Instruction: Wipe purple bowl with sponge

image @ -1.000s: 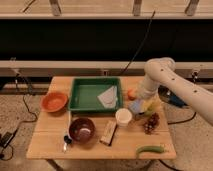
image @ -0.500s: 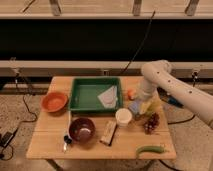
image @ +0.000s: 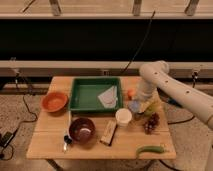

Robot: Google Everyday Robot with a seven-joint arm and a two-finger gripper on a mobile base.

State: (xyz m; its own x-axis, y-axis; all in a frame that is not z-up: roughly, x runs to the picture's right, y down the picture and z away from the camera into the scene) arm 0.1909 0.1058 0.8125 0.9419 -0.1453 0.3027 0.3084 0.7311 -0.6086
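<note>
The purple bowl (image: 82, 129) stands near the table's front left, with a pale shine inside. The light-blue sponge (image: 134, 106) lies right of the green tray, just behind the white cup (image: 123, 116). My gripper (image: 137, 101) comes down from the white arm on the right and sits right over the sponge, partly hiding it. It is well to the right of the purple bowl and behind it.
An orange bowl (image: 54, 101) stands at the left. The green tray (image: 82, 102) holds a white folded cloth (image: 109, 96). A tan-brown block (image: 108, 133), a spoon (image: 66, 141), dark grapes (image: 151, 122), a green pepper (image: 150, 149) and an orange fruit (image: 131, 93) lie around.
The arm has come down a little and the gripper has come closer over the sponge. Nothing on the table has moved.
</note>
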